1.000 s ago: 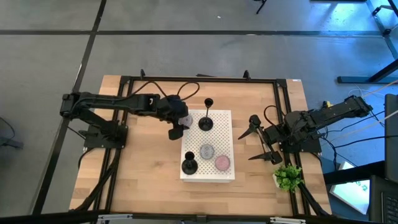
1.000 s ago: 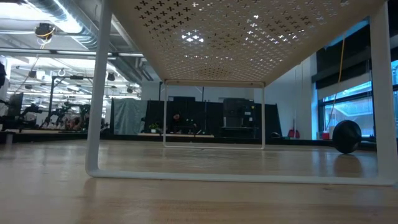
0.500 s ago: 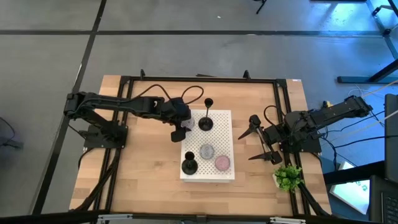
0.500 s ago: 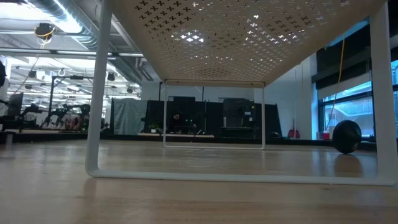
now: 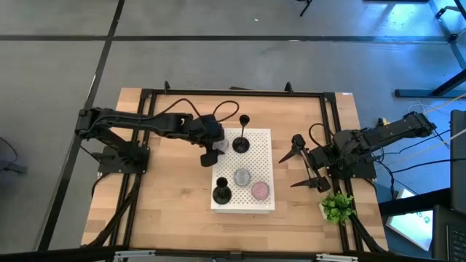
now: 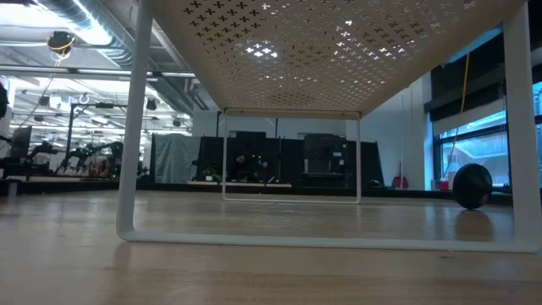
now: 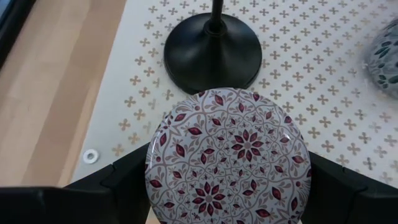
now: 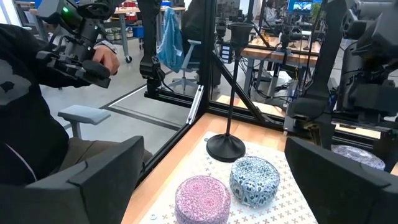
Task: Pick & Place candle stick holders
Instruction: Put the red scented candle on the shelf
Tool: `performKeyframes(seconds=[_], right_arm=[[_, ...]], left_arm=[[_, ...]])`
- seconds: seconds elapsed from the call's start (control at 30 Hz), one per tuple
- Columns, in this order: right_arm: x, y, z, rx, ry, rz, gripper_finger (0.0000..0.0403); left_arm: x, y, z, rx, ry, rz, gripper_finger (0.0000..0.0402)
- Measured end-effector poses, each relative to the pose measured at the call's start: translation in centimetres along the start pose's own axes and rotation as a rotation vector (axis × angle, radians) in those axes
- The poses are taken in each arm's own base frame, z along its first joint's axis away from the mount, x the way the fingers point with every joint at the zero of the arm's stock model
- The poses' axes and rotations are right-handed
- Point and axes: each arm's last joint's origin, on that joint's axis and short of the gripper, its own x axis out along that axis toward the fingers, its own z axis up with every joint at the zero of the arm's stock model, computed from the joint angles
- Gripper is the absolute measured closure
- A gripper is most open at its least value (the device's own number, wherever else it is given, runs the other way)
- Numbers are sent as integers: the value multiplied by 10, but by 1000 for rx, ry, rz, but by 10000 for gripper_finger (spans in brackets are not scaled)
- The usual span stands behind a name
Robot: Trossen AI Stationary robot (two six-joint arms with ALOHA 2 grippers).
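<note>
Two slim black candle stick holders stand on their round bases on a white perforated stand [image 5: 266, 145]. One holder [image 5: 240, 143] is near the stand's far end, the other [image 5: 221, 193] at its near left corner. A third does not show. My left gripper [image 5: 211, 151] is over the stand's left edge, just to the left of the far holder's base [image 7: 212, 53]. It is shut on a round tin with a red floral lid [image 7: 227, 152]. My right gripper [image 5: 290, 173] is open and empty to the right of the stand. My left gripper pinches the floral tin by its round side wall [image 7: 151, 163] between its two fingers [image 7: 124, 186], one on each opposite side. The lid faces up and stays level. Whether the tin's bottom rests on the stand, I cannot tell.
A blue-grey tin [image 5: 242, 177] and a pink tin [image 5: 260, 191] sit on the stand's near half. A small green plant [image 5: 336, 207] stands at the table's near right. The low view looks under the stand, past its legs [image 6: 127, 169]. A person [image 8: 37, 112] sits beyond the table.
My left gripper has gone a little toward the table's right edge, carrying the floral tin over the stand's left edge, and then has kept still. It stays shut on the tin.
</note>
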Motion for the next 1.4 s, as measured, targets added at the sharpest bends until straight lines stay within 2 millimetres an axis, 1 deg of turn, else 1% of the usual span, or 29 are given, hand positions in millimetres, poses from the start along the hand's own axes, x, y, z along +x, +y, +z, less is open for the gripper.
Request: performKeyframes(seconds=[0.17,0.47,0.77,1.23,1.4], right_arm=[[0,0,0,0,1,0,10],[0,0,0,0,3,0,10],[0,0,0,0,3,1,10],[0,0,0,0,2,4,11],[0,0,0,0,4,4,11]], left_arm=[[5,0,-1,0,15,-1,105],[4,0,-1,0,16,-2,104],[4,0,-1,0,14,1,79],[4,-2,-1,6,15,-1,80],[-2,-7,-2,20,7,-2,80]])
